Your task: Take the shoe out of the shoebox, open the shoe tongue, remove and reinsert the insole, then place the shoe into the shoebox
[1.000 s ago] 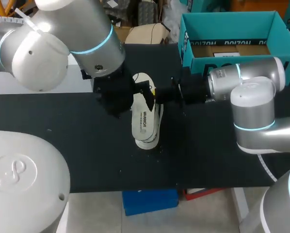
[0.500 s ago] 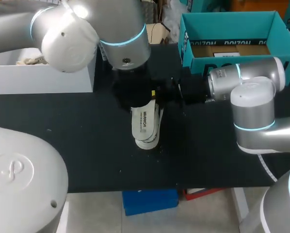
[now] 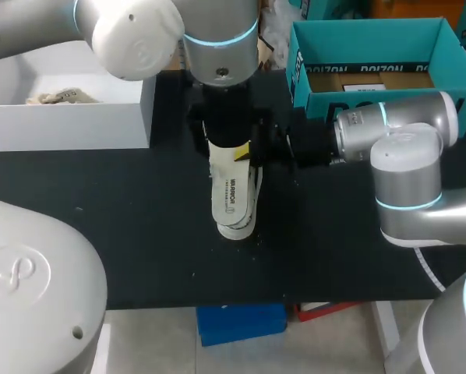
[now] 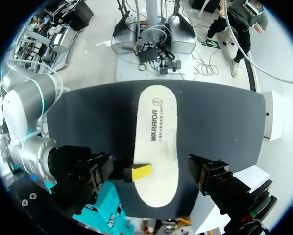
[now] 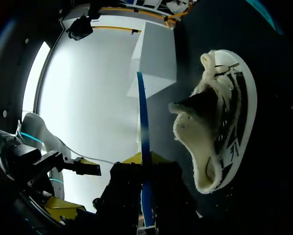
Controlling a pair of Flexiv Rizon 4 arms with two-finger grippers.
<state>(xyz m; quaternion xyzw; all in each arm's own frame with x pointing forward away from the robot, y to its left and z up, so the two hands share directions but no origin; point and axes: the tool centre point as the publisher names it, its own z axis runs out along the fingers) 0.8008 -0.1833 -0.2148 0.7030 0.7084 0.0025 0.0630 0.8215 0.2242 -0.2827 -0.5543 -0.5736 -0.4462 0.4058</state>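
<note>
A white shoe (image 3: pixel 254 187) stands upright on the black table (image 3: pixel 100 187). In the right wrist view the shoe (image 5: pixel 220 132) shows its fleecy lining beside the gripper. My right gripper (image 3: pixel 243 153) is shut on the edge of the white insole (image 3: pixel 231 195), which it holds flat just over the shoe. From the right wrist, the insole (image 5: pixel 143 137) is a thin blue-edged strip running out of the right gripper (image 5: pixel 145 188). My left gripper (image 4: pixel 156 183) hangs open above the insole (image 4: pixel 156 132), its fingers (image 4: pixel 212 176) wide apart and touching nothing.
The teal shoebox (image 3: pixel 299 74) stands open at the back right, behind my right arm (image 3: pixel 397 132). A white box (image 3: pixel 69 121) with some crumpled material stands at the back left. My left arm (image 3: pixel 217 39) comes over the table from the back left.
My left arm has swung right, from beside the shoe to straight above it, uncovering the white box. The right gripper, insole and shoe have stayed put.
</note>
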